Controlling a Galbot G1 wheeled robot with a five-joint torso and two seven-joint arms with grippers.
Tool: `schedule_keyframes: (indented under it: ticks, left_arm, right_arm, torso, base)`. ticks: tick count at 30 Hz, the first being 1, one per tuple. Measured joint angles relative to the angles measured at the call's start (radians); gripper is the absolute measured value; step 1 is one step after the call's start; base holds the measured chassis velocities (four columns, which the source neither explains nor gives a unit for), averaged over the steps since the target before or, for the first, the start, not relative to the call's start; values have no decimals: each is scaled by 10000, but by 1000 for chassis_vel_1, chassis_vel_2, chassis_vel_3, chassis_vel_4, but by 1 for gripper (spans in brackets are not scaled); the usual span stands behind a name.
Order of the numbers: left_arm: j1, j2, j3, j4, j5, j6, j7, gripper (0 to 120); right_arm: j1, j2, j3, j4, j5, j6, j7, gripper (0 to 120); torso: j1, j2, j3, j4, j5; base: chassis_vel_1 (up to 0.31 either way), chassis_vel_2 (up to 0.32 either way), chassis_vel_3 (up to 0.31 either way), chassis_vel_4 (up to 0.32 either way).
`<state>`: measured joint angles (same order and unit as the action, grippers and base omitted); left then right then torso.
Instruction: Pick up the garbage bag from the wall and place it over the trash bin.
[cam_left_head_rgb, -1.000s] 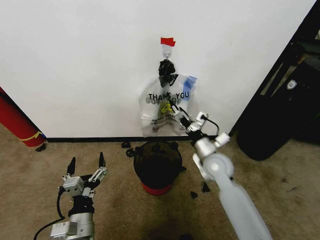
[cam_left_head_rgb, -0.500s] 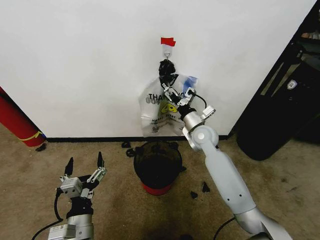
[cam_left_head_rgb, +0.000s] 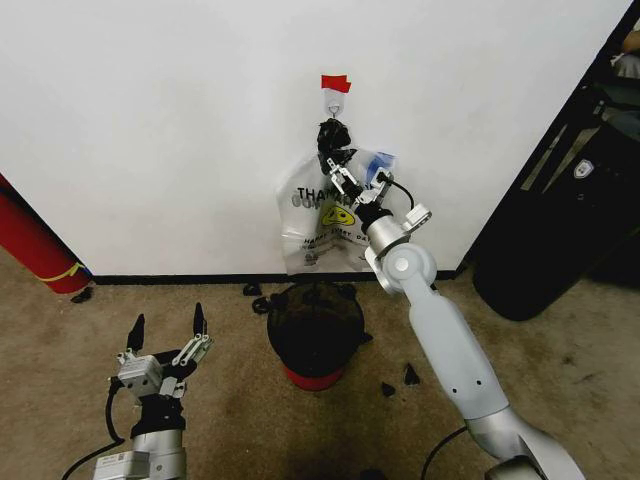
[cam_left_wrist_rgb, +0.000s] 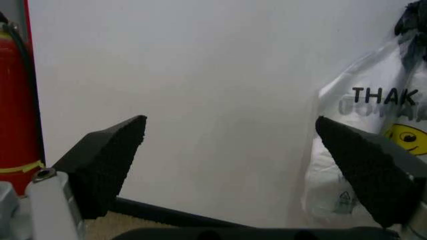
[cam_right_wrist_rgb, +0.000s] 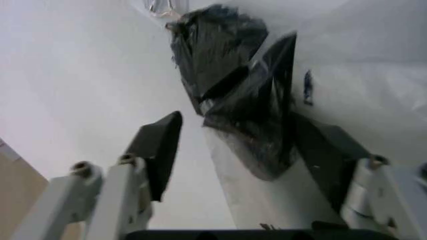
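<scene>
- Where the right gripper (cam_left_head_rgb: 337, 170) reaches up to the wall (cam_left_head_rgb: 180, 130), its fingers (cam_right_wrist_rgb: 160, 147) stand spread, one on each side of the black knotted top (cam_right_wrist_rgb: 230, 95) of the garbage bag (cam_left_head_rgb: 325, 215); the wrist view shows the knot between the pads, which have not closed on it.
- The garbage bag hangs flat against the wall from a small hook (cam_left_head_rgb: 334, 104) under a strip of red tape (cam_left_head_rgb: 335, 83), its "THANK YOU" lettering and yellow smiley facing out, its lower edge just above the trash bin (cam_left_head_rgb: 315, 330).
- The trash bin stands on the carpet (cam_left_head_rgb: 230, 400) close to the baseboard; its dark inside cannot be made out.
- The left gripper (cam_left_head_rgb: 166, 326) waits high over the carpet, well apart from the bin, fingers (cam_left_wrist_rgb: 107, 160) wide apart and holding nothing.
- A red cylinder (cam_left_head_rgb: 30, 245) leans at the wall on the far left.
</scene>
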<state>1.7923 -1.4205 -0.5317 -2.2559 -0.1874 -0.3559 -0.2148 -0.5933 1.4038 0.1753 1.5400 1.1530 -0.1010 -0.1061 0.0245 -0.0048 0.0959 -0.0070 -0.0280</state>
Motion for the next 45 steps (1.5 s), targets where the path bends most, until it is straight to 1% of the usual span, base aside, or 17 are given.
schedule_keyframes:
  ticks: [1, 2, 3, 5, 7, 8, 11, 12, 15, 16, 17, 23, 29, 31, 38, 42, 45]
  left_arm:
    - [2, 14, 5, 1, 4, -3, 0, 100]
    - [2, 14, 5, 1, 4, -3, 0, 100]
    - [3, 29, 12, 1, 5, -6, 0, 100]
    - [2, 37, 14, 1, 6, -7, -2, 100]
    - [-6, 46, 17, 1, 6, -8, -4, 100]
    - [-6, 46, 17, 1, 6, -8, -4, 100]
    - [-15, 54, 32, 1, 2, -13, -16, 100]
    - [-15, 54, 32, 1, 2, -13, -16, 100]
    - [-28, 61, 37, 1, -19, -14, -24, 100]
    - [-28, 61, 37, 1, -19, -14, -24, 100]
    - [-35, 59, 36, 1, -24, -13, -26, 100]
    - [-72, 74, 32, 1, -41, -14, -29, 100]
    - [-239, 113, 126, 137, -67, -1, -32, 100]
    - [-284, 120, 147, 172, -72, 8, -35, 100]
    - [-372, 157, 230, 270, -78, 28, -40, 100]
    - [-395, 175, 236, 290, -78, 32, -40, 100]
    - [-467, 220, 272, 349, -80, 46, -41, 100]
  right_arm:
    - [-8, 9, 24, 16, -3, 2, 17, 54]
    - [-8, 9, 24, 16, -3, 2, 17, 54]
    - [-18, 19, 46, 32, -8, 2, 33, 48]
    - [-29, 21, 54, 38, -18, 2, 52, 43]
    - [-40, 26, 54, 39, -49, 2, 87, 31]
    - [-40, 26, 54, 39, -49, 2, 87, 31]
    - [-66, 58, 76, 81, -77, 2, 180, 16]
    - [-66, 58, 76, 81, -77, 2, 180, 16]
    - [-104, 48, 86, 130, -140, 2, 217, 3]
    - [-104, 48, 86, 130, -140, 2, 217, 3]
    - [-121, 32, 87, 144, -235, 18, 218, 0]
    - [-395, -83, 123, 519, -331, 60, 217, 0]
    - [-1341, -485, 101, 1490, -481, 73, 220, 0]
    - [-1562, -545, 117, 1690, -522, 79, 224, 0]
    - [-2894, -905, 346, 2709, -807, 124, 247, 0]
    - [-3030, -942, 376, 2801, -854, 128, 247, 0]
    - [-3490, -1044, 472, 3112, -1095, 184, 236, 0]
  torso:
    - [0, 0, 0, 0, 0]
    - [0, 0, 0, 0, 0]
    - [0, 0, 0, 0, 0]
    - [0, 0, 0, 1, 0]
    - [0, 0, 0, 1, 0]
    - [0, 0, 0, 1, 0]
    - [0, 0, 0, 1, 0]
    - [0, 0, 0, 1, 0]
    - [0, 0, 0, 1, 0]
    - [0, 0, 0, 1, 0]
    - [0, 0, 0, 1, 0]
    - [0, 0, 0, 2, 0]
    - [0, 1, -1, -2, 1]
    - [0, 1, -1, 1, 0]
    - [-1, 1, -1, -1, 1]
    - [0, 1, -1, -1, 2]
    - [0, 1, -1, 0, 1]
  base:
    - [0, 0, 0, 0]
    - [0, 0, 0, 0]
    - [0, 0, 0, 0]
    - [0, 0, 0, 0]
    - [0, 0, 0, 0]
    - [0, 0, 0, 0]
    - [0, 0, 0, 0]
    - [0, 0, 0, 0]
    - [0, 0, 0, 0]
    - [0, 0, 0, 0]
    - [0, 0, 0, 0]
    - [0, 0, 0, 0]
    - [0, 0, 0, 0]
    - [0, 0, 0, 0]
    - [0, 0, 0, 0]
    - [0, 0, 0, 0]
    - [0, 0, 0, 0]
